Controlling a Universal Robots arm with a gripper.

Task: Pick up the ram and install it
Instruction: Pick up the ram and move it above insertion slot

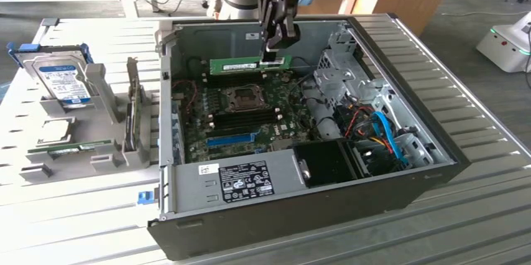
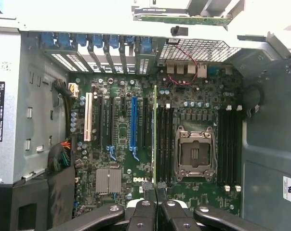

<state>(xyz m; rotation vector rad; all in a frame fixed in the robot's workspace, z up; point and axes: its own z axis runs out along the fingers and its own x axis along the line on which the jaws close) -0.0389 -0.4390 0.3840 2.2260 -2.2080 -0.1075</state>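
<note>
Ram (image 1: 247, 64), exterior view: a green stick held on edge and level inside the open computer case (image 1: 332, 212), over the middle of the motherboard (image 1: 282, 129). The end effector (image 1: 272, 58) reaches down from above and is clenched on the stick's end toward the exterior view's right. Whether the stick is seated cannot be told. The case stands on a slatted tabletop (image 1: 481, 227). A hard drive (image 1: 62, 81) with a blue label stands in a grey holder at the exterior view's left, well apart. White label (image 1: 240, 181) on the power supply: text unreadable.

Wrist view: the ram (image 2: 155, 134) appears edge-on, running straight out from the end effector (image 2: 153, 190), with fingertips (image 2: 146, 188) pressed on both faces. It lies along the black memory slots (image 2: 165, 144), between the blue expansion slot (image 2: 133, 127) and the CPU socket (image 2: 194, 153). "DELL" lettering (image 2: 136, 179) is printed on the board, just beside the fingertips.
</note>
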